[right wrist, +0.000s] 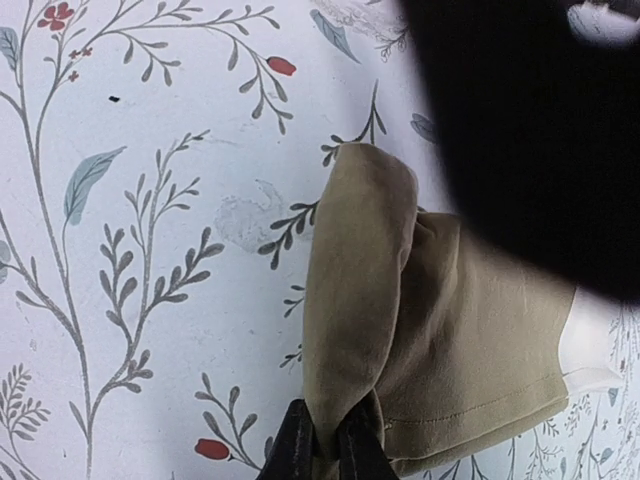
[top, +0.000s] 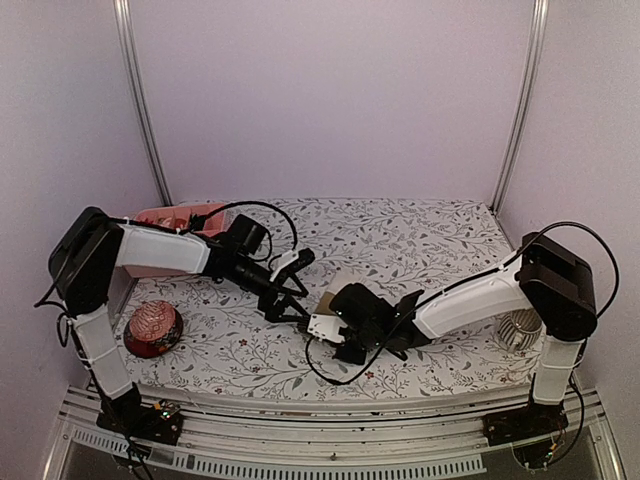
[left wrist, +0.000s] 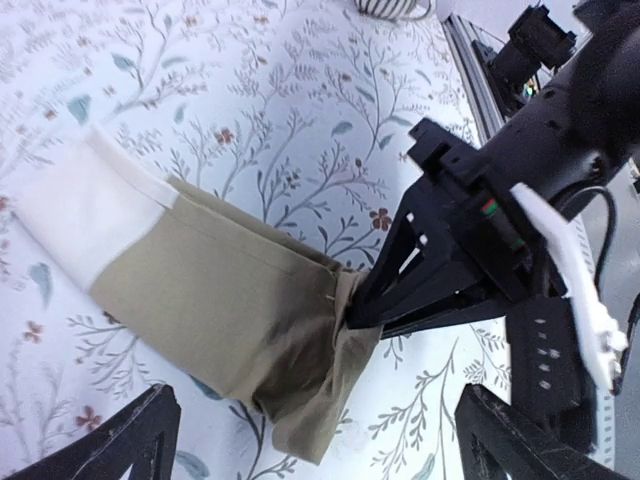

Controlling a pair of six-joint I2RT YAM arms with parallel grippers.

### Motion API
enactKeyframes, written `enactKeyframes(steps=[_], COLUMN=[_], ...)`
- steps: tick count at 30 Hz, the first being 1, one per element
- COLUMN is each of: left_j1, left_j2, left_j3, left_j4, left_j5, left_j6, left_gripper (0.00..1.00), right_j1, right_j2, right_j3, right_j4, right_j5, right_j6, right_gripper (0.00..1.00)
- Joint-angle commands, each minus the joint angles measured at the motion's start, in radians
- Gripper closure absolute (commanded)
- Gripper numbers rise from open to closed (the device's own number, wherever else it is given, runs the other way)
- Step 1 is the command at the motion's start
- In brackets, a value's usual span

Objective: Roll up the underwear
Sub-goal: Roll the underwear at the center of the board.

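We get soft, even light, a purplish tint overhead, faint shadows; right wrist's top corner is blurred black.

The left arm [top: 165, 250] and right arm [top: 470, 298] wear white shells between bulky black joints, with thin black cables and black jaws.
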Motion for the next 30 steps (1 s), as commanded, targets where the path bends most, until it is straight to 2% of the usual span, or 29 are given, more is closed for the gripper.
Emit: enactKeyframes(steps=[1,9,14,22,26,30], left_j1=[0.031,0.009,-0.080,-0.328,-0.408,-0.443], left_j2=[-0.149,-0.350,-0.407,-0.352,-0.259,-0.162], left_j3=[-0.121,-0.381,-0.491,-0.576,-0.561,-0.544], left_j4=[0.153,0.402,0.537,0.683,0.762,0.871], left_j5=[-0.053,-0.184,-0.330,-0.561,-0.700,-0.817], left_j6=[0.037,0.262,0.387,0.476,0.509,0.552], left_gripper=[0.01,0.03,0.08,0.13,0.24,0.33], right_j1=[-0.034,-0.140,-0.221,-0.275,-0.293,-0.319], right_j2=[-0.003,-0.023,-0.005,0.076,0.103,0.124], right_j3=[0.000,0.046,0.093,0.161,0.203,0.214], right_j4=[-0.164,-0.248,-0.314,-0.446,-0.463,-0.468], right_j5=[-0.119,-0.363,-0.549,-0.745,-0.763,-0.795], right_j6=[0.094,0.120,0.140,0.152,0.146,0.144], right_gripper=[0.96,0.94,0.93,0.93,0.93,0.93])
